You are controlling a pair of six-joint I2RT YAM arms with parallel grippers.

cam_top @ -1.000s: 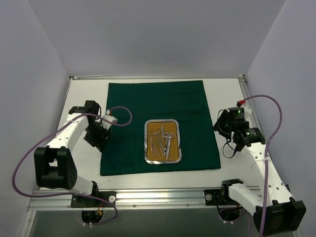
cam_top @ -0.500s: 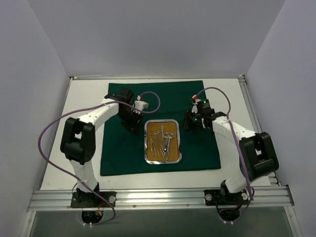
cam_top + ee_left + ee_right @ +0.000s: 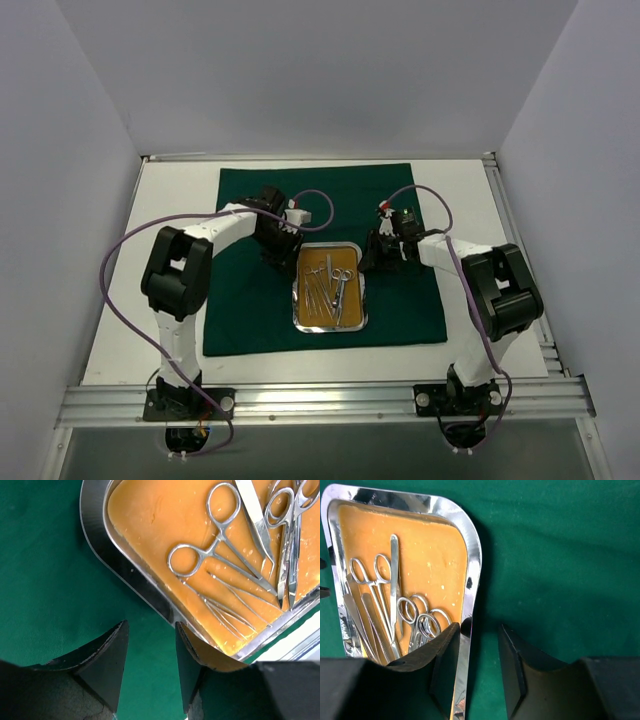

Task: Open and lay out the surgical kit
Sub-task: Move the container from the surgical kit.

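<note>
The surgical kit lies unwrapped. Its dark green drape (image 3: 250, 310) is spread flat, and the steel tray (image 3: 363, 300) with its tan liner sits in the middle. Several silver instruments (image 3: 328, 285) lie bunched in the tray. My left gripper (image 3: 283, 245) is at the tray's far left corner, open. One of its fingers is over the rim (image 3: 100, 535) and the other over the cloth (image 3: 45, 580). My right gripper (image 3: 378, 255) is at the far right edge, open, and straddles the rim (image 3: 472, 545). Scissors and forceps (image 3: 395, 610) lie just beside its inner finger.
White table (image 3: 170, 200) shows around the drape, which reaches near the back edge. Purple cables (image 3: 320, 205) loop above both wrists. An aluminium rail (image 3: 320, 400) runs along the near edge. Grey walls close in the left, right and back sides.
Both arms have swung in from the table's sides to the tray's two far corners. Both pairs of jaws have narrowed. Tray and instruments have not moved.
</note>
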